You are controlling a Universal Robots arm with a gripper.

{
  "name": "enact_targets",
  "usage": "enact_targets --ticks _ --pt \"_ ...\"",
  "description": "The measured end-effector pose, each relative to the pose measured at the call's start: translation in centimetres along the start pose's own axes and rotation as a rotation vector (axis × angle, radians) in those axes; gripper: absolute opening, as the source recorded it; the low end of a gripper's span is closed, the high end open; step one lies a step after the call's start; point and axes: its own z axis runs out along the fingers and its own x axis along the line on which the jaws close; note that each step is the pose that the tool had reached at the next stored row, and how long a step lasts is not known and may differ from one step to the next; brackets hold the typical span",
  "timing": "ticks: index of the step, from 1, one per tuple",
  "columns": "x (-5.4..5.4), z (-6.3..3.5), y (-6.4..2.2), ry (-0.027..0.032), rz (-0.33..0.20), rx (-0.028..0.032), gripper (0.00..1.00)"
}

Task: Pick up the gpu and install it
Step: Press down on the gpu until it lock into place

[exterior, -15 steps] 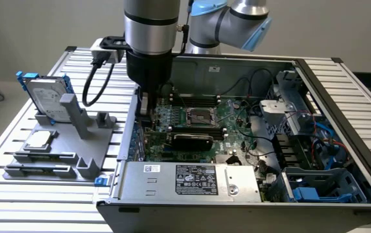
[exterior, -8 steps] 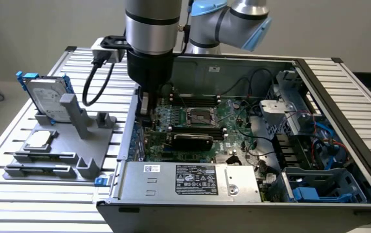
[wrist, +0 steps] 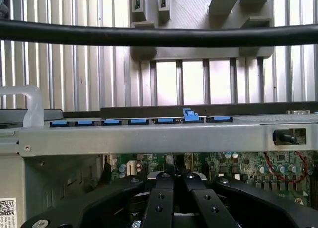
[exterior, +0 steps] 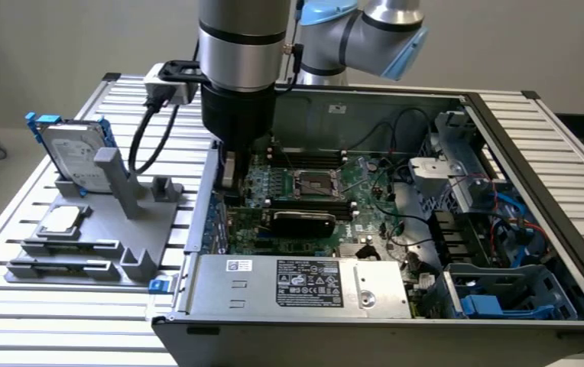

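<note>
Ext view: our gripper [exterior: 228, 177] is down inside the PC case [exterior: 536, 153] by its rear wall, clenched. The gpu [exterior: 303, 222] stands upright on the motherboard [exterior: 313, 191], just beside the tool toward the view's right, long axis running left-right.

Wrist view: fingers [wrist: 160, 198] pinched together w/ nothing between them, over the board.

Green motherboard [exterior: 313, 191] inside a grey case [exterior: 536, 229]; black gpu [exterior: 303, 222] shroud; silver hard drive [exterior: 73, 157] in blue frame; ribbed silver desk [exterior: 78, 306].
</note>
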Motion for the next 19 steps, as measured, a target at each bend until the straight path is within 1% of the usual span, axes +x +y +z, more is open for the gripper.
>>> enact_targets --ticks 2,9,19 --pt "0.00 -0.01 0.00 -0.0020 0.016 -0.0011 0.11" --pt "0.00 0.06 -0.01 -0.0126 0.069 -0.0046 0.11" --pt "-0.04 0.31 -0.04 -0.0205 0.117 -0.0080 0.11"
